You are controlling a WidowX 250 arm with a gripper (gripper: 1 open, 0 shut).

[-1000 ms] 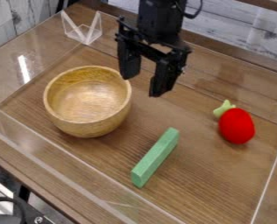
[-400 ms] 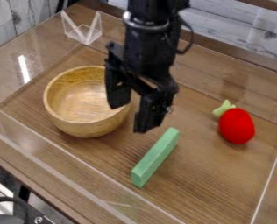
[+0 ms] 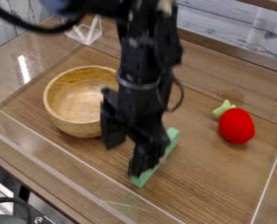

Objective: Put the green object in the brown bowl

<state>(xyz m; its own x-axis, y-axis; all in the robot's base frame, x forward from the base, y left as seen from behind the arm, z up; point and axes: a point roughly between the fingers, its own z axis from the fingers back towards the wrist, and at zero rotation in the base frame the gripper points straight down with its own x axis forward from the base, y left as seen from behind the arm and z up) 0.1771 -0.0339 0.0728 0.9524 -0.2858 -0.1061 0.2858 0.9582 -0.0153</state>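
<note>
The green object is a thin light-green bar lying on the wooden table right of the brown bowl; its middle is hidden by my gripper. My gripper hangs low over the bar, open, one finger on the bowl side and the other finger toward the front. Both ends of the bar show past the fingers. The brown bowl is round, light-brown wood and stands empty at the left.
A red strawberry-like toy with a small green top lies at the right. Clear plastic walls ring the work area. A clear folded stand sits at the back left.
The arm has come down and forward from the back of the table to just over the green bar. Its fingers stayed open throughout. The bar, the bowl and the toy have not moved.
</note>
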